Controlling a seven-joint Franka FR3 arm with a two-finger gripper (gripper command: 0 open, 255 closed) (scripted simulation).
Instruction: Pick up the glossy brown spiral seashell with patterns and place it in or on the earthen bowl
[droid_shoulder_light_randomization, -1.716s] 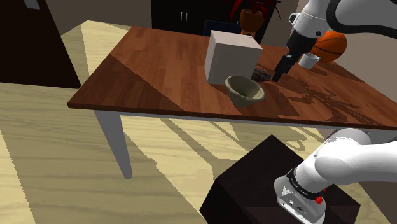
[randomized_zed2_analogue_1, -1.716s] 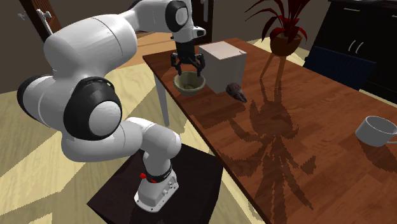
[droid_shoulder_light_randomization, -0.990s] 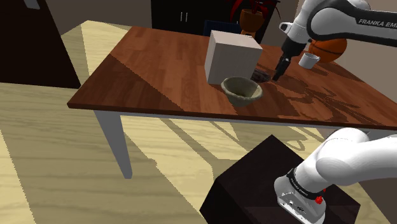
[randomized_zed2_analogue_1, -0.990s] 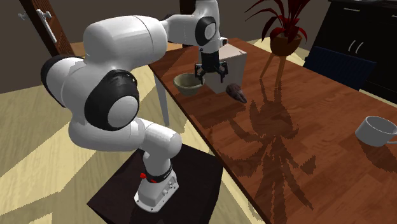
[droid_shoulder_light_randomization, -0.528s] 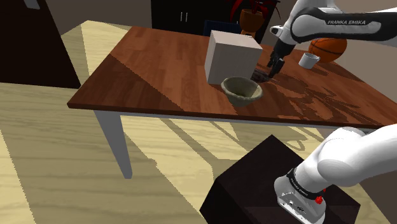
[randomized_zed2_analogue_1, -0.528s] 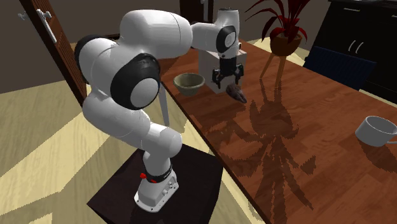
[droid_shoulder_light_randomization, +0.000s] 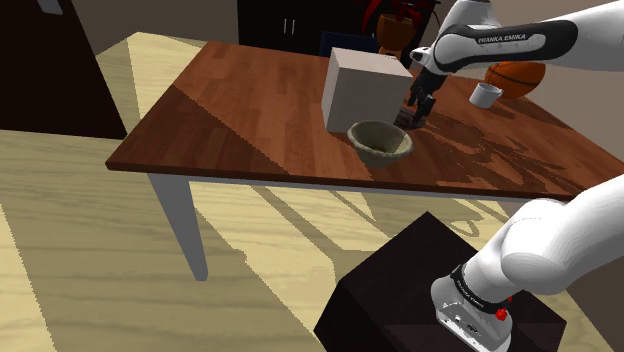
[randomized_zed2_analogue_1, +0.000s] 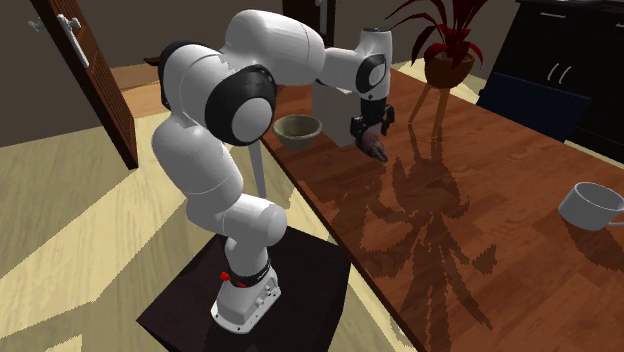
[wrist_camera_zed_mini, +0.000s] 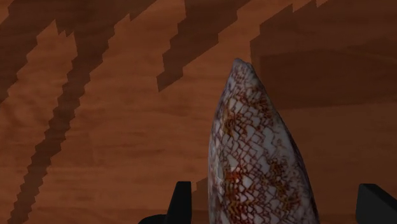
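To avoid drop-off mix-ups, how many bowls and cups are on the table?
2: a grey-green round bowl beside the pale box, and a small white cup near the orange basketball; the box may hide more.

Wood counter carried a pale grey box, white cup, basketball; red-leaved potted plant near its far edge.
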